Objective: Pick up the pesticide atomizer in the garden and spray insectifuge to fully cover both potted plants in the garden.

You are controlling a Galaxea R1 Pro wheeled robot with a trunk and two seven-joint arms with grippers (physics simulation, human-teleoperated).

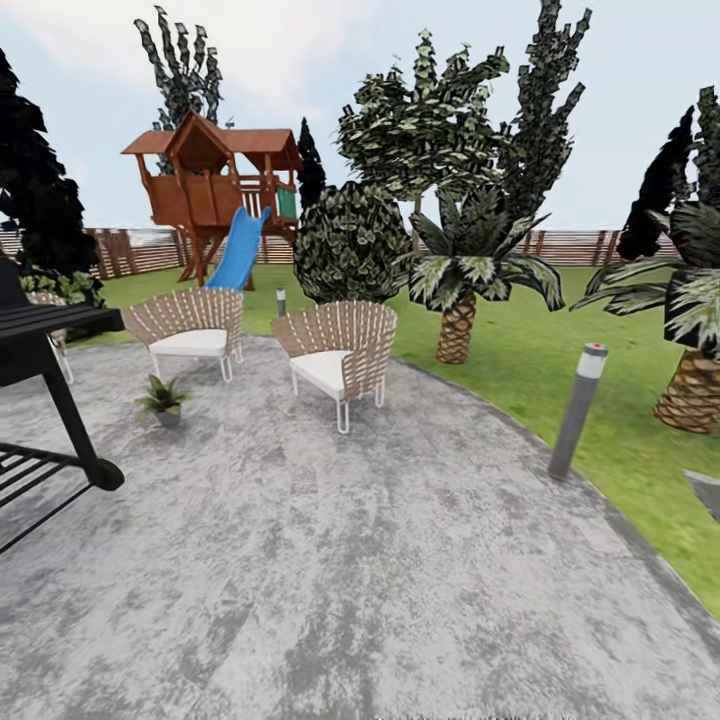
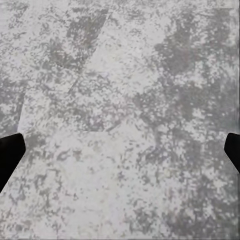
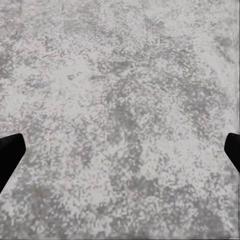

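A home garden: stone patio, wicker chairs, playhouse.

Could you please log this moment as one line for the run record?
phase: in transit on patio | potted plant beside wicker chair | left claw open, empty | right claw open, empty

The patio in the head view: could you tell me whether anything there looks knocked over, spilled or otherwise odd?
Nothing stands out. Both wicker chairs stand upright, the potted plant sits upright on the stone patio, and the bollard lamp stands straight at its edge.
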